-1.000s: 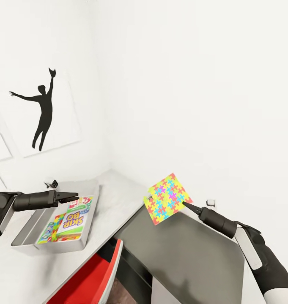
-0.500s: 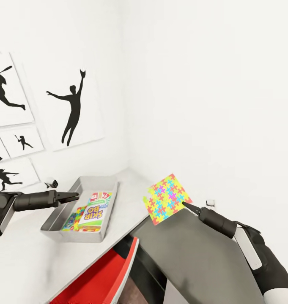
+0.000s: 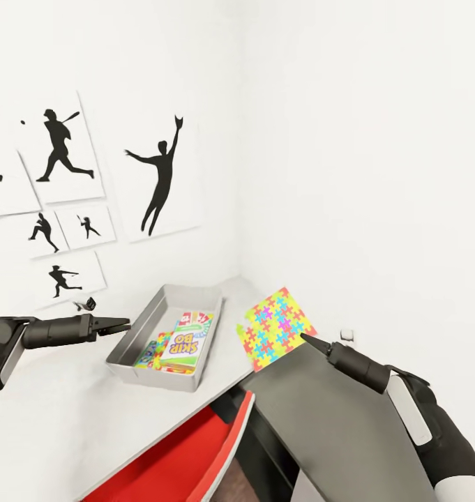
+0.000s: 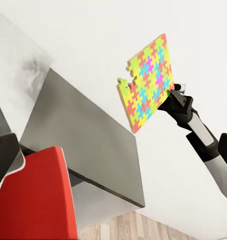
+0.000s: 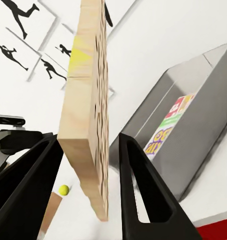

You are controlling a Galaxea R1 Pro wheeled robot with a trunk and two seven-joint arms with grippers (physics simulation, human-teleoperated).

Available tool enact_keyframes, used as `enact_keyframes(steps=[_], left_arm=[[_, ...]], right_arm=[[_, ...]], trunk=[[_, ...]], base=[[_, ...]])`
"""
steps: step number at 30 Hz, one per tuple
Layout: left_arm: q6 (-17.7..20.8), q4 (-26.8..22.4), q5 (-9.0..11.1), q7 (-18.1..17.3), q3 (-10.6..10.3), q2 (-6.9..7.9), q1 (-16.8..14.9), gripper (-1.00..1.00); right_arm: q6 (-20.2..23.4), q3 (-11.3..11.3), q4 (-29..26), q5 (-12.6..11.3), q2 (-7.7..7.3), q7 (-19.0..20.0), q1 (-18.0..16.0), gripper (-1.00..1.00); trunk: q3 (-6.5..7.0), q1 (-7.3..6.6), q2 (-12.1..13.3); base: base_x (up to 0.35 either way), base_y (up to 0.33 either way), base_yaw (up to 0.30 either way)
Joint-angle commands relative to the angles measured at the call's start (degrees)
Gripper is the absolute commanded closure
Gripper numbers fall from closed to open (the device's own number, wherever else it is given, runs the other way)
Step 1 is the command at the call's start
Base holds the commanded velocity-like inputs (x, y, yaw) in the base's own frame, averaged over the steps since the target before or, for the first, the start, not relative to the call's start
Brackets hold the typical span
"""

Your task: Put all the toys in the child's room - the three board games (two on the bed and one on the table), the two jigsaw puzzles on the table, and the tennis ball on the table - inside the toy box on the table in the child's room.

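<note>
A jigsaw puzzle [image 3: 275, 328], a flat board of bright interlocking pieces, hangs in the air with my right gripper [image 3: 305, 339] shut on its lower corner. It is edge-on between the fingers in the right wrist view [image 5: 88, 110] and face-on in the left wrist view [image 4: 146, 82]. The grey toy box [image 3: 136, 331] lies on the pale table [image 3: 63, 397], just left of the held puzzle. Inside it are board games [image 3: 183, 345] and another jigsaw puzzle [image 3: 148, 354]. My left gripper [image 3: 118, 323] hovers left of the box, its fingers seen side-on. A tennis ball [image 5: 64, 189] lies on the table.
A dark-grey cabinet top [image 3: 328, 411] lies below my right arm. A red chair [image 3: 188, 460] stands tucked under the table's front edge. White walls meet in a corner behind the box, with black baseball-player silhouette pictures [image 3: 160, 174] on the left wall.
The whole view has swung left: the toy box, table and pictures have slid rightward in the picture. Both grippers keep their places in view, the puzzle still held.
</note>
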Motion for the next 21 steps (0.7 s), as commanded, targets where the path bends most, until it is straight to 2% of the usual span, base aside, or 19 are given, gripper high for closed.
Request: enact_keyframes(steps=[1,11,21], left_arm=[[0.61,0.03,-0.02,-0.22,-0.03,0.01,-0.06,-1.0],[0.61,0.09,-0.02,-0.22,-0.03,0.01,-0.06,-1.0],[0.61,0.08,-0.02,-0.22,-0.03,0.01,-0.06,-1.0]], right_arm=[[0.42,-0.03,-0.01,-0.34,-0.01,0.09,-0.04,1.0],[0.42,-0.03,0.03,-0.34,0.07,-0.03,-0.04,1.0],[0.42,0.03,-0.01,-0.34,0.13,-1.27,-0.04,1.0]], trunk=[[-0.15,0.04,-0.13],[-0.16,0.04,-0.13],[-0.17,0.04,-0.13]], base=[[0.0,0.047,0.095],[0.0,0.008,0.016],[-0.048,0.056,0.242]])
